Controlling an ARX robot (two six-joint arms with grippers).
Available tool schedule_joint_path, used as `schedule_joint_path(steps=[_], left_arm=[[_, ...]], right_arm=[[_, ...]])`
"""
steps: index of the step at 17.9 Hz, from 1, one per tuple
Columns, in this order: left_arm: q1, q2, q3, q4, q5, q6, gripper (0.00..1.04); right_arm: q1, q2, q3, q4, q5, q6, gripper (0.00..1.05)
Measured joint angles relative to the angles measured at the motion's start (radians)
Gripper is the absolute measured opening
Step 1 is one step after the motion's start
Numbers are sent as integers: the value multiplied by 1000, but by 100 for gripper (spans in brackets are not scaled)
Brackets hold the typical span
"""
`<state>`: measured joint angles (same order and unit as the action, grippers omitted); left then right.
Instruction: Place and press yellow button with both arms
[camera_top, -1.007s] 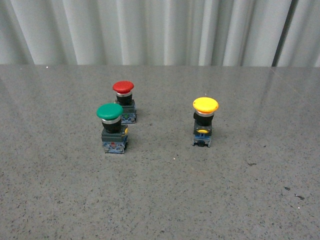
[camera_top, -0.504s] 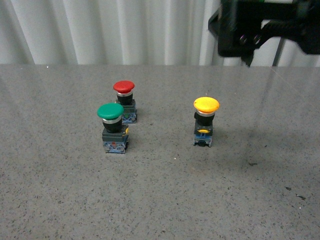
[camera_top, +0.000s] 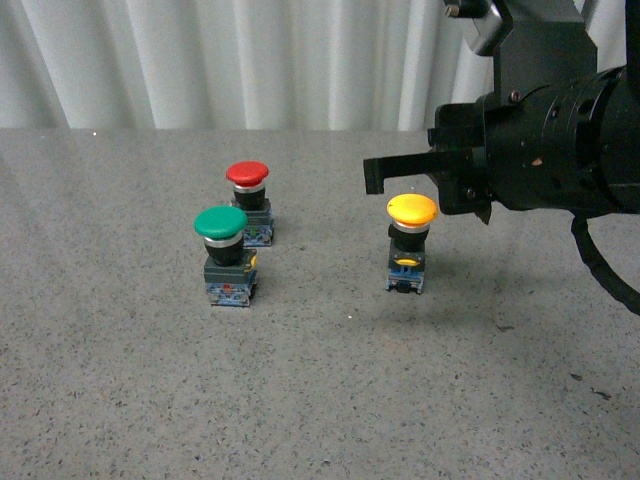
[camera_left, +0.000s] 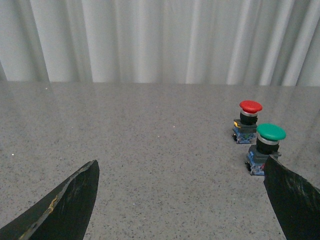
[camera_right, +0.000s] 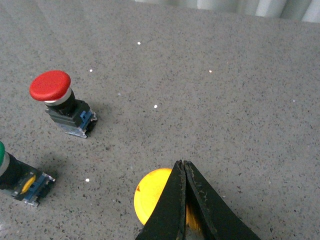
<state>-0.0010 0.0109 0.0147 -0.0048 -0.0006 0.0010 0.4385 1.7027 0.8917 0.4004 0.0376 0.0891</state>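
The yellow button (camera_top: 411, 245) stands upright on the grey table, right of centre. My right gripper (camera_top: 375, 175) is shut and empty. Its flat black fingers reach leftward just above and past the yellow cap; I cannot tell if they touch it. In the right wrist view the shut fingertips (camera_right: 182, 167) lie over the yellow cap (camera_right: 150, 195), hiding part of it. My left gripper (camera_left: 180, 200) is open and empty, well above bare table. It is out of the front view, and the yellow button does not show in the left wrist view.
A green-capped button (camera_top: 227, 258) and a red-capped button (camera_top: 249, 202) stand close together left of the yellow one. They also show in the left wrist view, green (camera_left: 267, 145) and red (camera_left: 248, 120). A white curtain (camera_top: 250, 60) hangs behind the table.
My right arm has come into the front view from the upper right and dropped until its shut fingers sit just over the yellow cap. The buttons have not moved.
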Motion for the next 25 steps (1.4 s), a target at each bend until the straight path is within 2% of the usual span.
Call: schedule_joint_path(steps=[16, 20, 25], left_arm=[[0, 0, 0, 0, 0, 0, 98], [0, 0, 0, 0, 0, 0, 98], [0, 0, 0, 0, 0, 0, 98]], right_arm=[[23, 41, -1, 5, -5, 0, 2], [26, 58, 14, -73, 33, -20, 2], [27, 12, -24, 25, -43, 15, 2]])
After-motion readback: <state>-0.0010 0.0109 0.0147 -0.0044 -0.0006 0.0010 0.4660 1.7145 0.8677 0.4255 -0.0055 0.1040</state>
